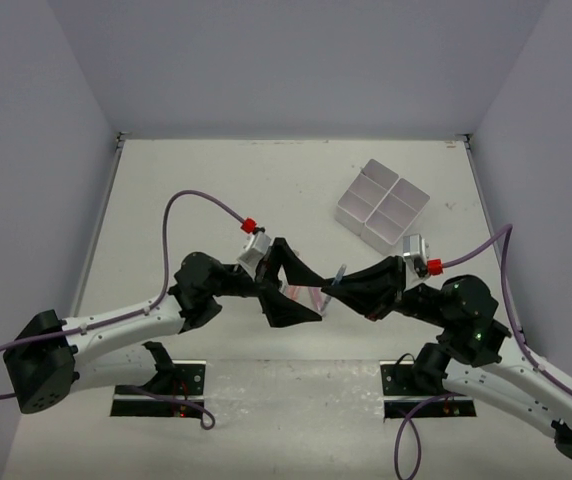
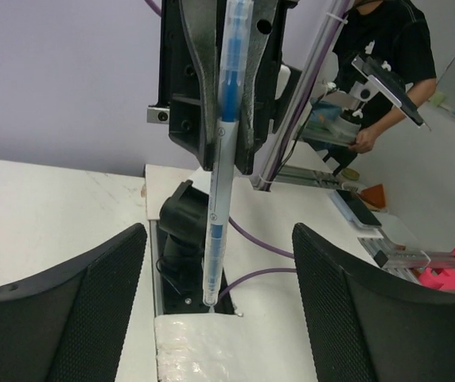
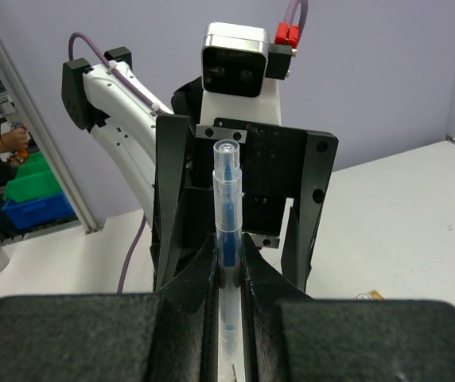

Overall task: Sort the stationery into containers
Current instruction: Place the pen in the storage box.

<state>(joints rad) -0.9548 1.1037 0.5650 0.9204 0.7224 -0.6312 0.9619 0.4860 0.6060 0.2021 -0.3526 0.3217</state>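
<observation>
Meeting above the middle of a pale table [image 1: 216, 190] walled in lilac-grey [image 1: 296, 60], the right gripper [image 3: 227, 259] is clamped on a clear blue pen [image 3: 227, 223]. The left gripper [image 2: 218, 270] stands wide apart, one finger on each side of the pen. The white four-compartment box [image 1: 382, 205] sits at the far right.

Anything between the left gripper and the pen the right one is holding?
Nothing visible. The pen, pinched in the right gripper, lines up with the gap of the open left gripper, with only air between them. The right jaws grip the pen near its middle; both its ends are bare.
</observation>
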